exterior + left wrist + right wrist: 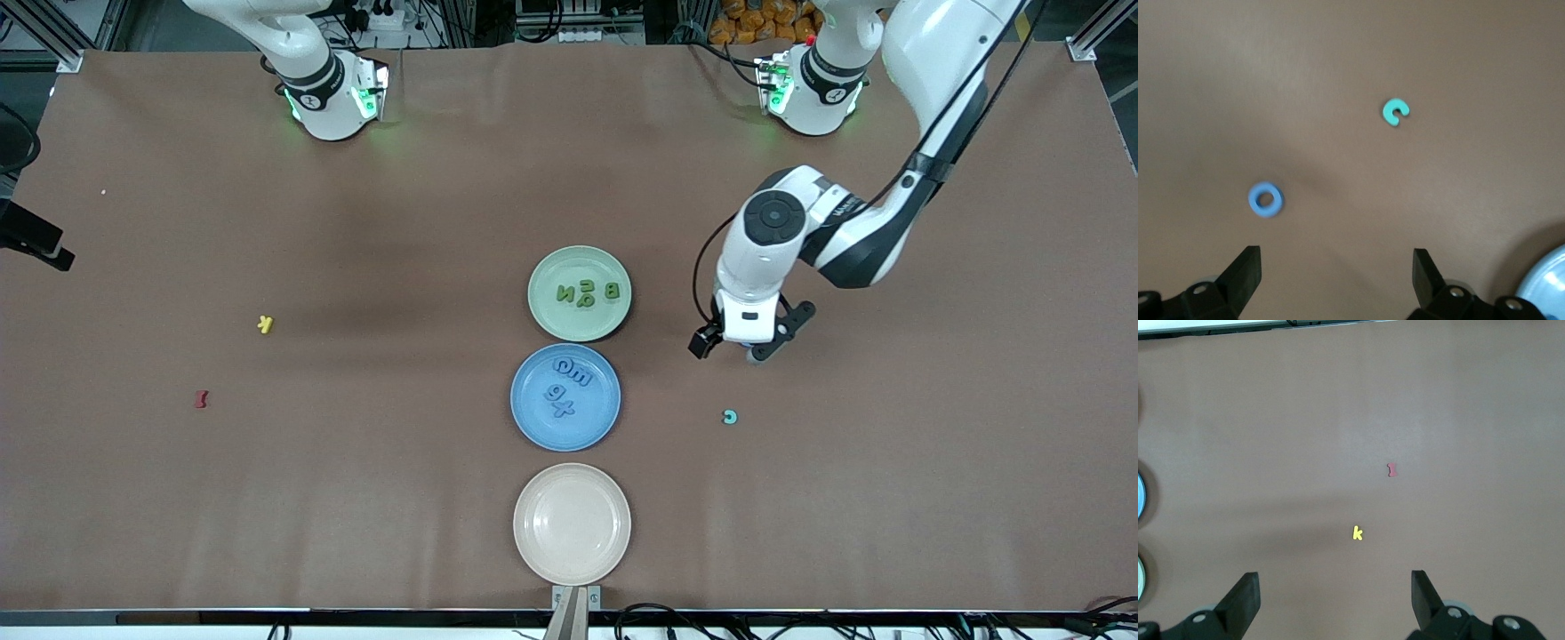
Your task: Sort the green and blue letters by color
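Note:
Several olive green letters (587, 292) lie in the green plate (553, 267). Several blue letters (564, 388) lie in the blue plate (533, 420), which is nearer the front camera. My left gripper (736, 347) hangs open and empty low over the bare table beside these plates, toward the left arm's end. In the left wrist view a blue ring-shaped letter (1265, 199) lies on the table just ahead of the open left gripper (1337, 252). A teal C-shaped letter (1395, 112) (730, 416) lies farther on. My right gripper (1335, 575) is open and holds nothing.
An empty beige plate (572, 524) sits nearest the front camera. A yellow K (265, 324) and a dark red piece (201, 399) lie toward the right arm's end. The blue plate's rim (1548, 280) shows at a corner of the left wrist view.

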Action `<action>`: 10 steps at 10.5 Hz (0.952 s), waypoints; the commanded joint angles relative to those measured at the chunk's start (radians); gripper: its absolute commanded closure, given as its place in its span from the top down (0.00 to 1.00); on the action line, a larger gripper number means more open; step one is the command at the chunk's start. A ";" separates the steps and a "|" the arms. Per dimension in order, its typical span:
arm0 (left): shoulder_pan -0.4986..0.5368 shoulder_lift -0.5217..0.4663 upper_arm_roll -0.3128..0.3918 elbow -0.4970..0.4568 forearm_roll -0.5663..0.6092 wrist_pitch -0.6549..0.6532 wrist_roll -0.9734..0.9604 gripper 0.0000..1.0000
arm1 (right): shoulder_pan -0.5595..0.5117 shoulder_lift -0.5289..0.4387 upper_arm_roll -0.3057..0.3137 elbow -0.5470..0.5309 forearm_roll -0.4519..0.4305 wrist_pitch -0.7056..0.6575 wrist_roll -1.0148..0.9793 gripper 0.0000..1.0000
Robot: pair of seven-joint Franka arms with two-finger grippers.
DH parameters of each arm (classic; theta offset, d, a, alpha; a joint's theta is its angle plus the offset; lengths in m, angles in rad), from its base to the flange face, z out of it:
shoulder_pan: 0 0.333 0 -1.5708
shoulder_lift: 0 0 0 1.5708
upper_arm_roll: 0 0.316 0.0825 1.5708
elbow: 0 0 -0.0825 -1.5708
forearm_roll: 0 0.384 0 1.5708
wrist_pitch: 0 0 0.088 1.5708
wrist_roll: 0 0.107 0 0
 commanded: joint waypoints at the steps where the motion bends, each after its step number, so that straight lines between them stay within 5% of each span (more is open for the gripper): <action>1: 0.063 -0.024 -0.016 -0.010 0.012 -0.051 0.210 1.00 | 0.018 0.026 -0.005 0.045 -0.017 -0.025 0.021 1.00; 5: 0.103 -0.040 0.001 -0.019 -0.089 -0.075 0.477 1.00 | 0.044 0.039 -0.001 0.020 -0.017 0.059 0.027 1.00; 8: -0.098 -0.181 0.296 -0.086 -0.456 -0.077 0.976 1.00 | 0.042 0.034 -0.004 -0.024 -0.019 0.082 0.068 1.00; 10: -0.115 -0.241 0.348 -0.134 -0.508 -0.078 1.118 1.00 | 0.042 0.037 -0.002 -0.024 -0.008 0.085 0.071 1.00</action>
